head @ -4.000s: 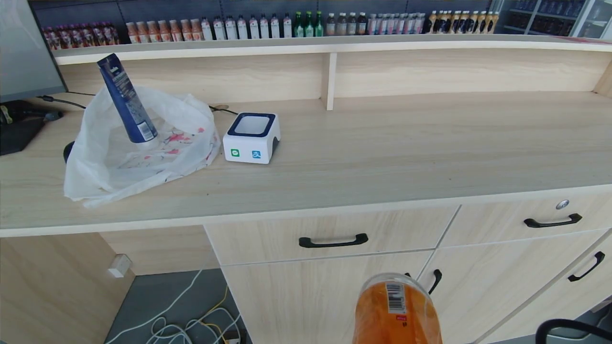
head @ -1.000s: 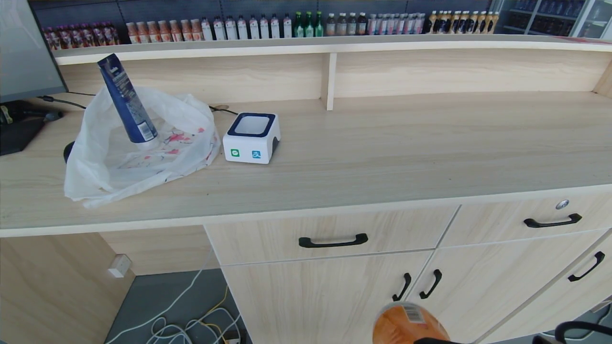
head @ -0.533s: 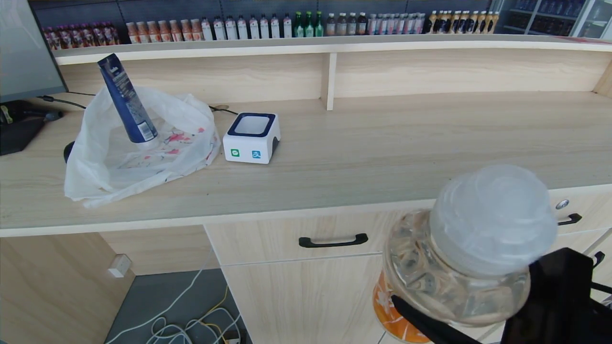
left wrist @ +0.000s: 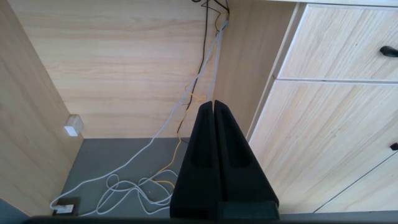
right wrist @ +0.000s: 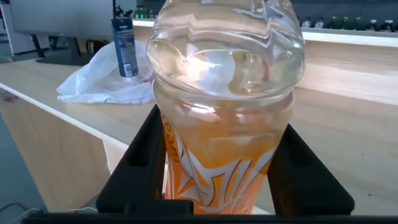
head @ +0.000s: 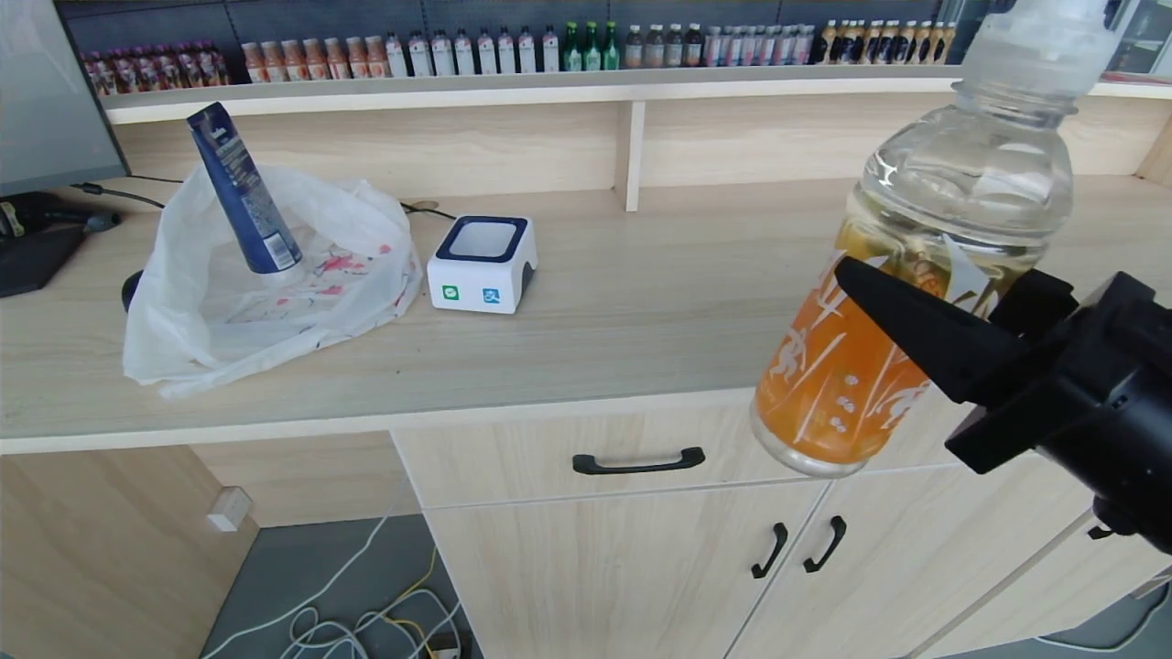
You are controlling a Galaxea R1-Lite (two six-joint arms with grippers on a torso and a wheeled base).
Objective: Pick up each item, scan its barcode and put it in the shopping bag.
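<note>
My right gripper (head: 902,297) is shut on an orange drink bottle (head: 961,183) with a clear cap, held upright at the right, in front of the counter's front edge. The right wrist view has the bottle (right wrist: 227,93) between the two black fingers (right wrist: 140,162). A white shopping bag (head: 211,320) lies on the counter at the left, with a blue tube (head: 243,192) standing in it. The white barcode scanner (head: 482,264) sits just right of the bag. My left gripper (left wrist: 214,109) is shut on nothing, down below the counter beside the cabinet.
A monitor (head: 46,91) stands at the far left of the wooden counter (head: 696,284). A raised back shelf with a divider (head: 630,156) runs behind, with rows of bottles (head: 586,46) beyond it. Drawers with black handles (head: 638,462) sit below. Cables (left wrist: 137,186) lie on the floor.
The right arm has lifted the orange bottle from low under the counter front up to counter height at the right, turning it upright. The bag, tube and scanner have stayed put.
</note>
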